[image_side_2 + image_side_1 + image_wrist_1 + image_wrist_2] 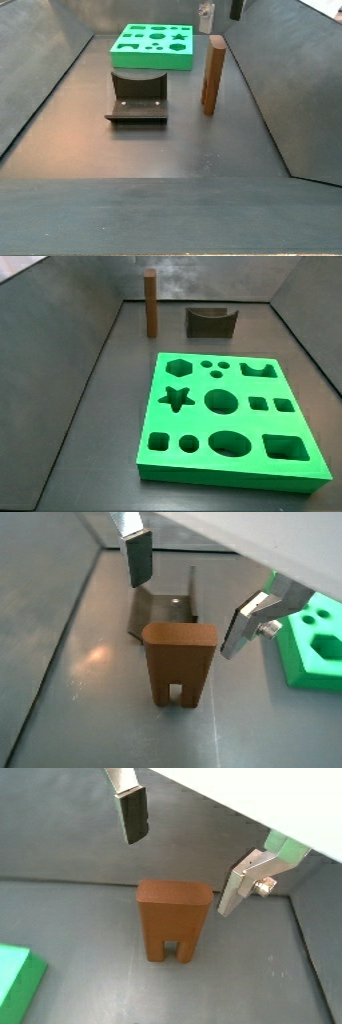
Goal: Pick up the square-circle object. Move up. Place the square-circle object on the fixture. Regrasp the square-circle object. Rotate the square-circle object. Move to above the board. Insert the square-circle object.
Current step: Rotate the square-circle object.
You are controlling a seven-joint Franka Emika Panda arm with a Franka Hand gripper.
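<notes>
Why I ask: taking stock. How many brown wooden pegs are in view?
1. The slim brown wooden peg stands upright beside the dark notched fixture; the gripper hangs open above it. None seems hidden.

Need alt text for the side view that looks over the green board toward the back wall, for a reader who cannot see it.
A green board with star, circle and square cut-outs fills the foreground of a grey-floored enclosure. Behind it a slim brown peg stands upright on the floor, with the dark notched fixture beside it and apart from it. The claw is out of frame here; both wrist views show it open above the peg.
</notes>
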